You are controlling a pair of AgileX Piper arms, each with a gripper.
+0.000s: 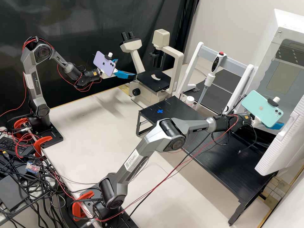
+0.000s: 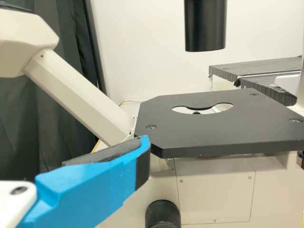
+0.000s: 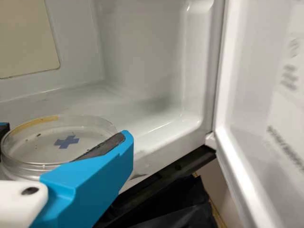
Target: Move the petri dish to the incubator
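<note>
Beyond the pale table (image 1: 69, 109), the big white incubator (image 1: 293, 22) has its door (image 1: 281, 147) swung open, and the smaller cream microscope (image 1: 154, 83) stands to its left in the high view, with the left tool (image 1: 126, 67) beside it, spread wide and holding nothing. The right tool (image 1: 278, 125) is at the incubator's opening, closed around the clear petri dish (image 3: 52, 151), whose round wall lies between its two blue fingers (image 3: 90, 183). Smallest is the blue cross (image 3: 66, 141) showing within the dish's rim.
</note>
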